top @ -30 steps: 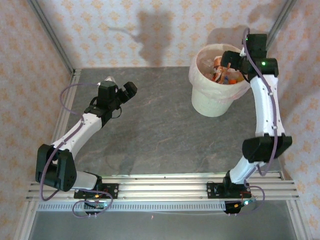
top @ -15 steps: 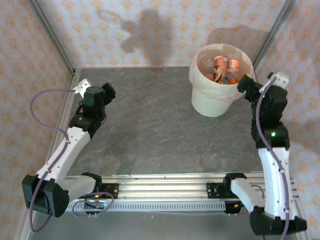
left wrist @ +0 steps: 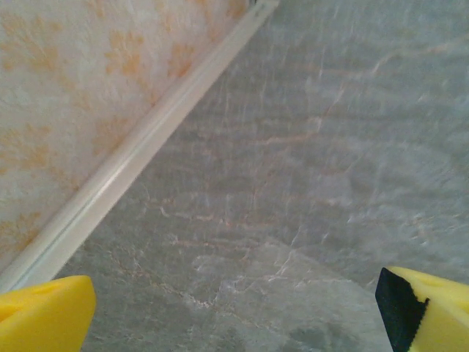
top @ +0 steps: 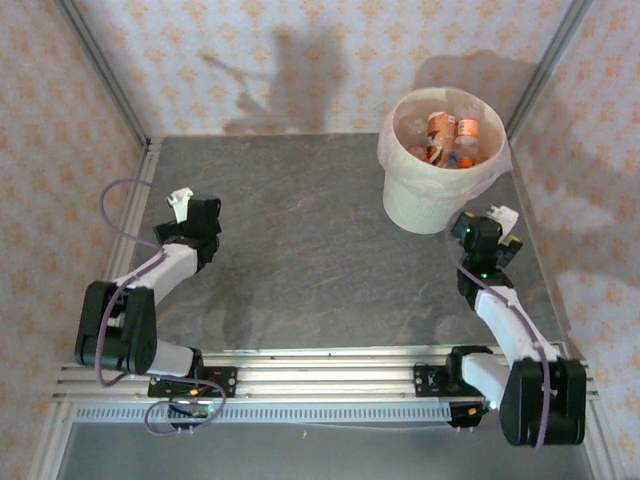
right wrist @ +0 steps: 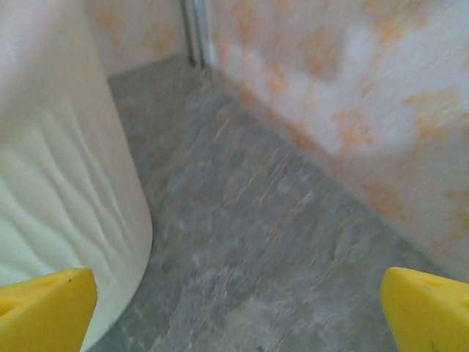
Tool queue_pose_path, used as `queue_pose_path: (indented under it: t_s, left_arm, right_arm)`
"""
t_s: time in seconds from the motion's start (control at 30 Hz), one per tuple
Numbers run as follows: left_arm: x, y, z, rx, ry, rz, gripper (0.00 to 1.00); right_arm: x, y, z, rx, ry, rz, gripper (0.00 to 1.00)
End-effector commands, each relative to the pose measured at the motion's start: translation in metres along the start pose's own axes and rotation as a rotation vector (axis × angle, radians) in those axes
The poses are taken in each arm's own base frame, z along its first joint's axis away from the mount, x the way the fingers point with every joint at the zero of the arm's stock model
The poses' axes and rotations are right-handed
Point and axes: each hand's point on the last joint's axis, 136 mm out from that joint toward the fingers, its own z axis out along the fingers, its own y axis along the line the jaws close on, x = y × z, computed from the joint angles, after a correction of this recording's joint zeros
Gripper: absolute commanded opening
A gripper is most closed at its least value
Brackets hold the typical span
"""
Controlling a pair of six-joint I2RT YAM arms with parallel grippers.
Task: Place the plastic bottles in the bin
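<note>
Bottles [top: 447, 138] are seen heaped inside bin [top: 420, 205], just ahead-left of right end effector [right wrist: 234, 308] — spread, nothing held. Left end effector [left wrist: 234, 312], likewise spread and empty, lies well apart from bin. Right arm [top: 500, 312] is judged nearer.

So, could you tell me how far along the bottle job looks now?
Done: the plastic bottles I can see all lie in the bin. In hand: nothing; the left gripper and right gripper hang open and empty over the table. Left: seemingly nothing more to collect.
</note>
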Motion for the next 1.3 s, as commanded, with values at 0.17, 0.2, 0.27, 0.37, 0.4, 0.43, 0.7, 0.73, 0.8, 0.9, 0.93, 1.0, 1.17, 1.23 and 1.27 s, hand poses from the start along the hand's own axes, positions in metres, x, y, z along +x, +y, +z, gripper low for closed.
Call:
queue_pose_path:
  t_s: [0.17,0.2,0.27,0.37,0.4,0.43,0.7,0.73,0.8,0.9,0.93,1.0,1.17,1.23,1.27]
  left_arm:
    - [-0.001,-0.041,0.004,0.22,-0.186,0.037,1.0]
    - [0.001,-0.039,0.001,0.227,-0.199,0.028,1.0]
    - [0.003,-0.04,-0.003,0.259,-0.23,0.018,1.0]
    - [0.007,-0.044,-0.004,0.286,-0.238,0.028,1.0]
    - [0.015,-0.042,-0.001,0.279,-0.244,0.019,1.0]
    - [0.011,-0.041,-0.002,0.28,-0.291,-0.003,1.0]
    - [0.011,-0.035,-0.001,0.243,-0.268,-0.013,1.0]
    - [0.012,-0.035,0.0,0.242,-0.253,-0.01,1.0]
    - [0.012,-0.035,0.0,0.243,-0.257,-0.011,1.0]
    - [0.012,-0.035,-0.001,0.243,-0.259,-0.01,1.0]
    - [0.011,-0.036,-0.001,0.243,-0.262,-0.01,1.0]
    - [0.011,-0.035,-0.001,0.242,-0.261,-0.01,1.0]
    - [0.012,-0.036,-0.001,0.244,-0.26,-0.008,1.0]
    - [0.011,-0.036,-0.001,0.245,-0.26,-0.009,1.0]
    - [0.011,-0.036,-0.001,0.244,-0.258,-0.007,1.0]
  right_arm:
    - [0.003,0.06,0.022,-0.288,-0.04,0.016,0.99]
    - [0.004,0.063,0.024,-0.3,-0.038,0.011,0.99]
    - [0.006,0.066,0.027,-0.309,-0.043,0.003,0.99]
    - [0.011,0.069,0.031,-0.319,-0.03,-0.011,0.99]
    - [0.013,0.071,0.03,-0.335,-0.025,-0.02,0.99]
    - [0.015,0.073,0.03,-0.348,-0.022,-0.026,0.99]
    - [0.038,0.081,0.028,-0.429,-0.059,-0.046,0.99]
    - [0.042,0.079,0.03,-0.424,-0.074,-0.04,0.99]
    - [0.05,0.075,0.033,-0.41,-0.098,-0.021,0.99]
    - [0.053,0.083,0.043,-0.405,-0.037,-0.06,0.99]
    - [0.052,0.083,0.051,-0.362,0.001,-0.071,0.99]
    - [0.054,0.084,0.054,-0.332,0.015,-0.085,0.99]
    - [0.055,0.088,0.054,-0.373,0.026,-0.077,0.99]
    - [0.054,0.088,0.054,-0.372,0.023,-0.078,0.99]
    - [0.054,0.087,0.054,-0.373,0.024,-0.079,0.99]
